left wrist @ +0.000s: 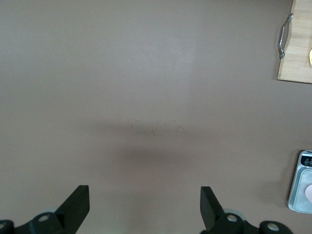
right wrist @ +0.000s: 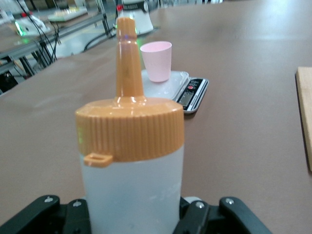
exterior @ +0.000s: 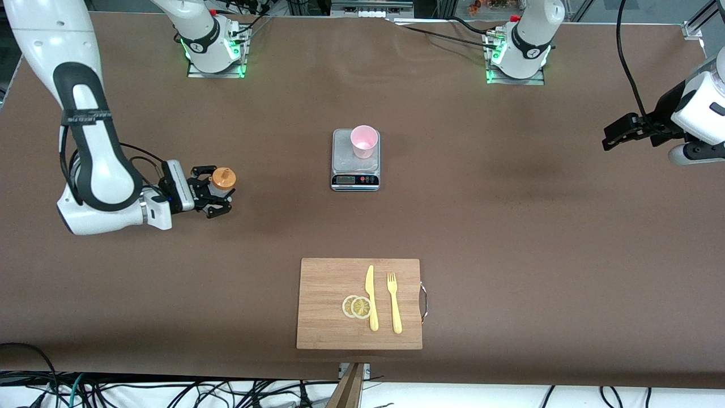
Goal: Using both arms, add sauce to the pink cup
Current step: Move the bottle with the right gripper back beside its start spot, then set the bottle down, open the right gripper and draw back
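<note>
The sauce bottle (exterior: 222,182), translucent whitish with an orange cap and nozzle, is held upright in the air toward the right arm's end of the table. My right gripper (exterior: 218,194) is shut on its body. In the right wrist view the bottle (right wrist: 131,161) fills the foreground. The pink cup (exterior: 363,141) stands on a steel kitchen scale (exterior: 344,161) at the table's middle, and it shows past the nozzle in the right wrist view (right wrist: 156,61). My left gripper (exterior: 610,139) is open and empty (left wrist: 145,192), held high over the left arm's end of the table, waiting.
A wooden cutting board (exterior: 328,311) lies nearer to the front camera than the scale, with a yellow knife (exterior: 371,297), a yellow fork (exterior: 393,303) and two lemon slices (exterior: 357,306) on it. Its metal handle (left wrist: 283,35) shows in the left wrist view.
</note>
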### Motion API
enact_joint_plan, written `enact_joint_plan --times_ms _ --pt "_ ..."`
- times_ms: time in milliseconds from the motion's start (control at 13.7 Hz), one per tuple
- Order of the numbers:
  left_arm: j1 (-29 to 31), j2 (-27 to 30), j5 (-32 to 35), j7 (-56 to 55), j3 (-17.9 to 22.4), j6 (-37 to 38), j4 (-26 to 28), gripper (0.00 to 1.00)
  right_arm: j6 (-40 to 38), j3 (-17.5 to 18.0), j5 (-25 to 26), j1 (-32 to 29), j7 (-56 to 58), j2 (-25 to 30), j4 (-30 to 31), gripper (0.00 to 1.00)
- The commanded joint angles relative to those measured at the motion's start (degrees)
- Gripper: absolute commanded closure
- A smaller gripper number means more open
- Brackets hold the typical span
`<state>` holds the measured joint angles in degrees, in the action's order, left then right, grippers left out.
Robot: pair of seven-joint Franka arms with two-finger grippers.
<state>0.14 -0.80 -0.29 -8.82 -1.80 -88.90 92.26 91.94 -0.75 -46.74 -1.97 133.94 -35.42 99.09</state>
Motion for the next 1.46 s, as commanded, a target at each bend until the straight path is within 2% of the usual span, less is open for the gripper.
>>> enact_joint_plan --times_ms 0,293,732,1318,1391 --pt "-0.1 0.1 -0.9 0.8 0.0 1.2 -1.1 0.0 -4.2 0.9 -3.2 -3.3 4.6 -2.7 -0.3 1.0" --pt "-0.1 0.1 -0.9 0.8 0.0 1.3 -1.1 0.0 -8.2 0.9 -5.3 -5.9 9.8 -5.6 -0.3 1.0" --pt "-0.1 -0.1 -1.0 0.8 0.0 1.0 -1.1 0.0 -11.8 1.0 -5.4 -9.4 15.6 -9.4 -0.2 1.0" --pt "0.0 -0.1 -1.0 1.0 0.0 0.3 -1.3 0.0 -12.9 0.9 -5.4 -11.4 20.2 -12.5 -0.2 1.0" --pt "0.0 -0.1 -0.9 1.0 0.1 0.0 -1.3 0.0 -12.9 0.9 -5.4 -11.4 20.1 -12.6 -0.2 0.93"
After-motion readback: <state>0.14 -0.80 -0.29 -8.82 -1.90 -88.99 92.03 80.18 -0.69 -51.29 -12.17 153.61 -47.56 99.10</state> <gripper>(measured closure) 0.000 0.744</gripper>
